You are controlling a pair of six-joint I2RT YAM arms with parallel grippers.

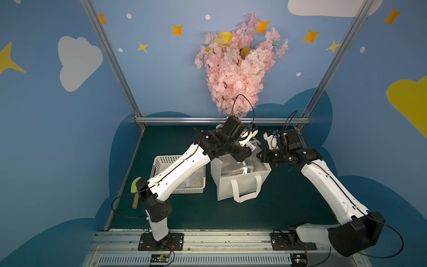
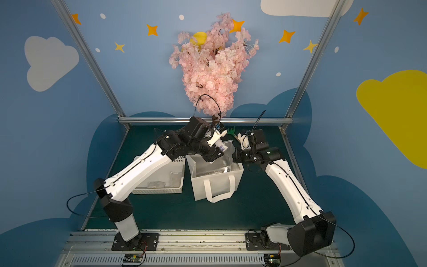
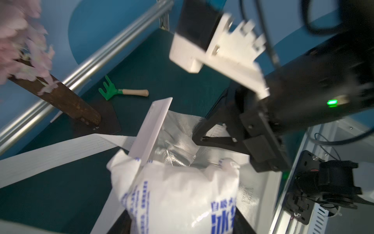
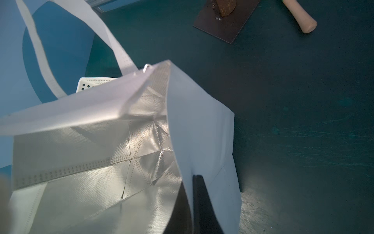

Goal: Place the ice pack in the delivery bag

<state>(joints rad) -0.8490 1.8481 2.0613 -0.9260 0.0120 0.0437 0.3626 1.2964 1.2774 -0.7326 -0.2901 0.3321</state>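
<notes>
Above delivery bag (image 1: 240, 182) | left fingers (image 3: 121, 224), mostly hidden, pinch ice pack (image 3: 178, 192) | right fingers (image 4: 200, 202) pinch bag rim

Overhead stereo; wrist cams near bag (image 4: 202, 121)

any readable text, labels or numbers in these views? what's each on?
"自吸水": blue print on the ice pack, left wrist view; it runs off the pack's edge.
"冰": larger blue character below it; the next one is cut off.
Small blue columns on the pack: too blurred to read.
delivery bag: no print visible.
</notes>
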